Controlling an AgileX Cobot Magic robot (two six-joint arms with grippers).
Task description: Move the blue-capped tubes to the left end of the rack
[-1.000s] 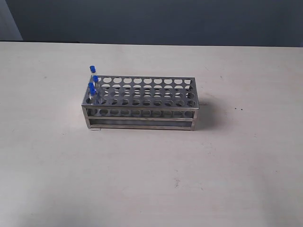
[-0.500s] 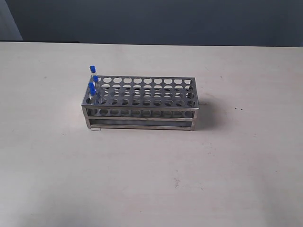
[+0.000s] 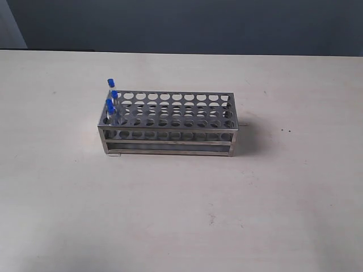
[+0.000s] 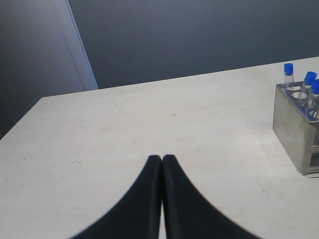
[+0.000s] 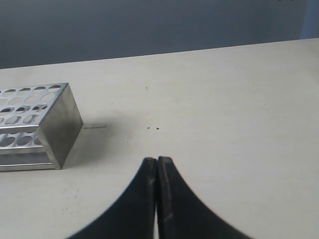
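Nothing has shifted over the last second. The blue-capped tubes [image 3: 114,93] stand in the leftmost holes of the rack [image 3: 170,136], so the task looks finished. The left gripper [image 4: 162,160] and right gripper [image 5: 157,161] are pressed together, empty, well apart from the rack.

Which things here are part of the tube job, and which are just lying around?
Job:
- blue-capped tubes
- steel test-tube rack

Lying about:
- thin sliver on the table by the rack's empty end, too small to identify
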